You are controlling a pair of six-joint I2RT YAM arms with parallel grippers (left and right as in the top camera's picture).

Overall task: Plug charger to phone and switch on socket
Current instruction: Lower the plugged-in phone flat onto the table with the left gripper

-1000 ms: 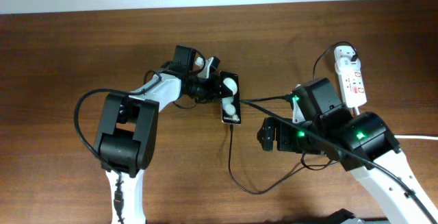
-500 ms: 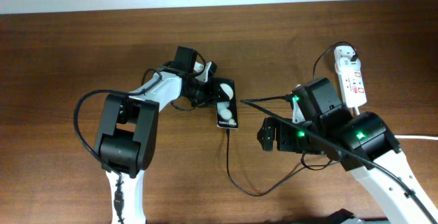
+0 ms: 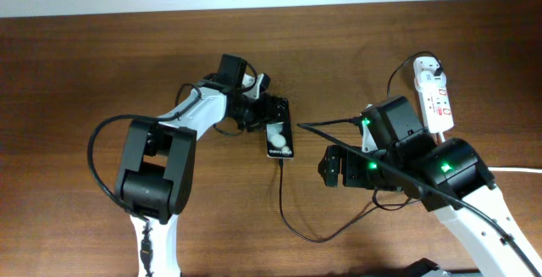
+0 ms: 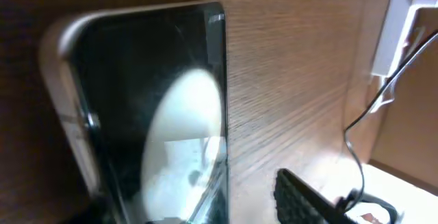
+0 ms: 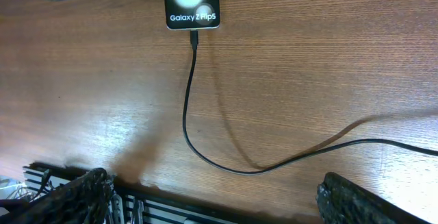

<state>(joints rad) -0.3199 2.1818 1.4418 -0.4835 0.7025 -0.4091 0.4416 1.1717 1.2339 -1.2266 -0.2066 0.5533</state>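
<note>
The phone (image 3: 279,131) lies flat on the wooden table, a black slab with white patches; the right wrist view shows its lettered end (image 5: 191,3). The charger's thin black cable (image 3: 284,201) ends with its plug tip (image 5: 194,38) in the phone's lower edge, then loops across the table towards the right arm. My left gripper (image 3: 264,112) is at the phone's upper left, open, and one finger (image 4: 308,196) stands clear of the phone's side (image 4: 137,114). My right gripper (image 3: 334,167) hovers wide open to the right of the phone, holding nothing. The white socket (image 3: 436,99) lies at the far right.
A white adapter head (image 3: 426,69) sits in the socket's far end, and a thick white cord (image 3: 517,171) runs off to the right. The table's front edge with a black rail (image 5: 205,207) shows under my right gripper (image 5: 219,203).
My left gripper has opened off the phone. The phone has shifted slightly left and towards the front and now lies flat. The right arm has not moved.
</note>
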